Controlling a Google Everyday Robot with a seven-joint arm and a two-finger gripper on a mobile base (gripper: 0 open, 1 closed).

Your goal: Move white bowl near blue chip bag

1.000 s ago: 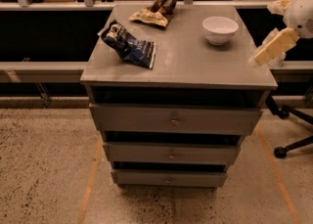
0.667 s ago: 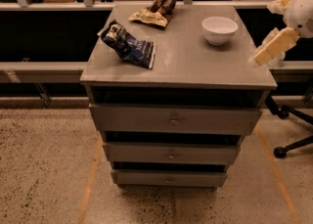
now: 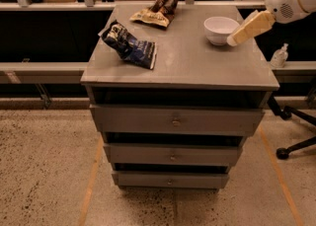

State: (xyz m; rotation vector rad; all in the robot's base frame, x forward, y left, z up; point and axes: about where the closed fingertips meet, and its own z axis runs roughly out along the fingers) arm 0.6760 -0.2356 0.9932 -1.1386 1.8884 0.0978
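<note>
The white bowl (image 3: pixel 219 29) stands upright on the right rear part of the grey cabinet top (image 3: pixel 187 64). The blue chip bag (image 3: pixel 130 46) lies crumpled on the left side of the top, well apart from the bowl. My gripper (image 3: pixel 234 39) reaches in from the upper right, its tan tip near the bowl's right rim but still well above it. It holds nothing that I can see.
A brown-and-tan chip bag (image 3: pixel 160 9) lies at the back middle of the top. The cabinet has three drawers (image 3: pixel 175 120) below. A wooden bench runs behind it. An office chair base (image 3: pixel 291 146) and a small bottle (image 3: pixel 279 56) are at the right.
My gripper has moved left and farther back, from beyond the cabinet's right edge to near the bowl. The bowl and both bags have not moved.
</note>
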